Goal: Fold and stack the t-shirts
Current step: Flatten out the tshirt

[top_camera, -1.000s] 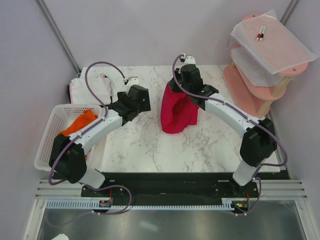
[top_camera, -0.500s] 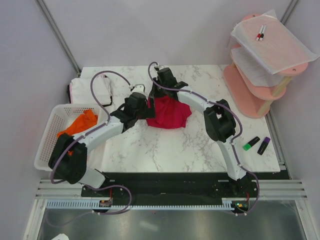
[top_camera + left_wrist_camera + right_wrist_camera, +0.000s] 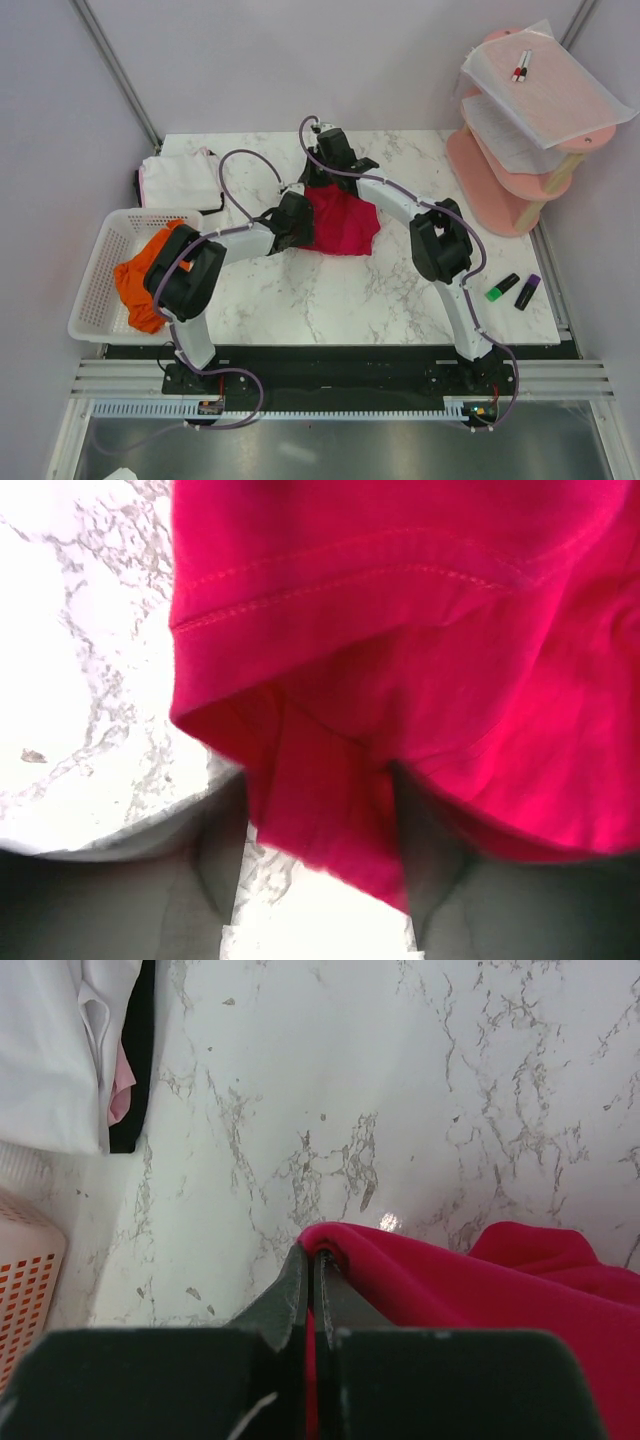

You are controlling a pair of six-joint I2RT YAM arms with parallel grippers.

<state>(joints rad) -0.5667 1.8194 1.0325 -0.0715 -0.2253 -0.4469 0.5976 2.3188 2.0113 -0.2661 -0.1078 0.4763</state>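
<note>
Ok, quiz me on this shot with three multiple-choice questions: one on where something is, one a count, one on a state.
1. Where is the orange t-shirt? A spread flat mid-table; B in the white basket; C draped over an arm.
2. How many markers lie on the right side of the table? A none; B one; C two.
3. The right fingers are: A shut on the edge of the red t-shirt; B wide open; C shut on a pen.
Answers: B, it sits heaped inside the basket; C, one green and one purple lie side by side; A, the right wrist view shows them pinching red cloth.
</note>
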